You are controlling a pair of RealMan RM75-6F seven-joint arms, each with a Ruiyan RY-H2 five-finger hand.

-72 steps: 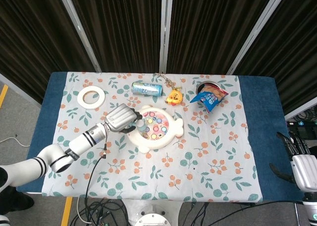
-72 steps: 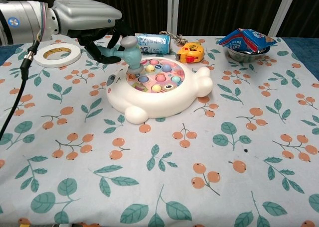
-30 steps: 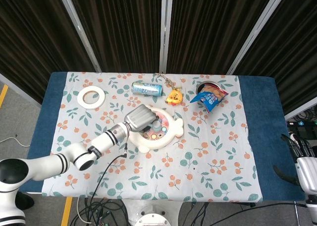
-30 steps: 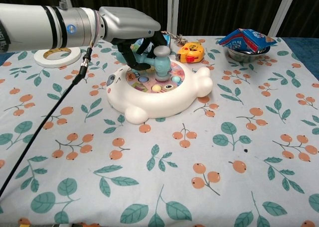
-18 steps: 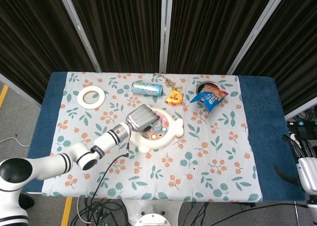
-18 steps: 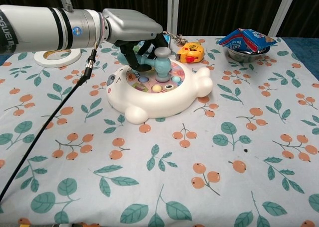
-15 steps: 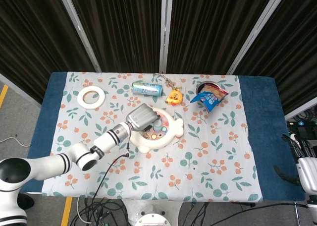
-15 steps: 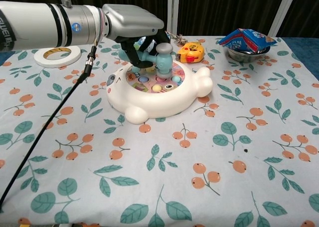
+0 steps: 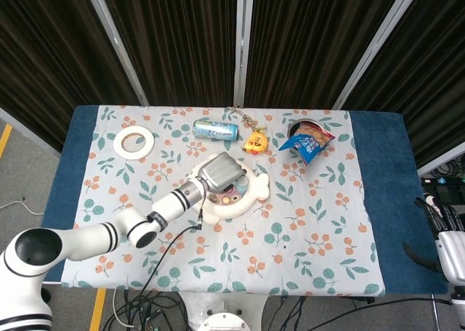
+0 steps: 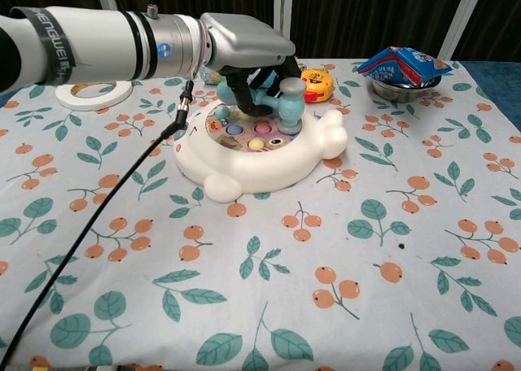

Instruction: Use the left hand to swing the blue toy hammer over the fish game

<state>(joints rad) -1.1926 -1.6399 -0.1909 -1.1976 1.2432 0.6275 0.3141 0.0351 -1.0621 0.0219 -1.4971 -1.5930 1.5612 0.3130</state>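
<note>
While the left hand (image 10: 244, 54) is closed round the handle of the blue toy hammer (image 10: 281, 101), the hammer's grey head is held low over the right part of the fish game (image 10: 260, 151), whether touching cannot be told; the hammer is judged light, rigid plastic, best held at the handle; lettering on the left forearm is partly legible, apparently "HENGWEI"; print on the snack bag (image 10: 403, 63) cannot be read; the right hand (image 9: 445, 242) is seen off the surface (image 10: 326, 322), fingers apart, nothing held.
</note>
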